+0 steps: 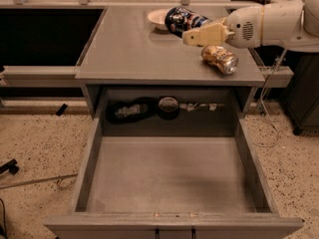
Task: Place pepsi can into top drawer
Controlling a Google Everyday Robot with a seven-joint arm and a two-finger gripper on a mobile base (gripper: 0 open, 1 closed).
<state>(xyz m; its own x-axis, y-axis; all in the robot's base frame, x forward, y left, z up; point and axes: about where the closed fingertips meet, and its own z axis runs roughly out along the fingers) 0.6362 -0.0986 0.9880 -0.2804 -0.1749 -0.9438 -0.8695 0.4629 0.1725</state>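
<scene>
gripper (190,32) over counter (134,54) hides pepsi can (180,19) end | top drawer (169,219) front cropped

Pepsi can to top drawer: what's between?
The gripper holds the pepsi can over the countertop; between can and top drawer, the camera view shows a crushed gold can, the countertop and its front edge.

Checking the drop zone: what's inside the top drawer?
Drawer floor shows bare grey. At its shadowed back sit a tape roll and dark clutter; anything deeper is hidden under the tabletop. Gripper holds the pepsi can above the tabletop.
</scene>
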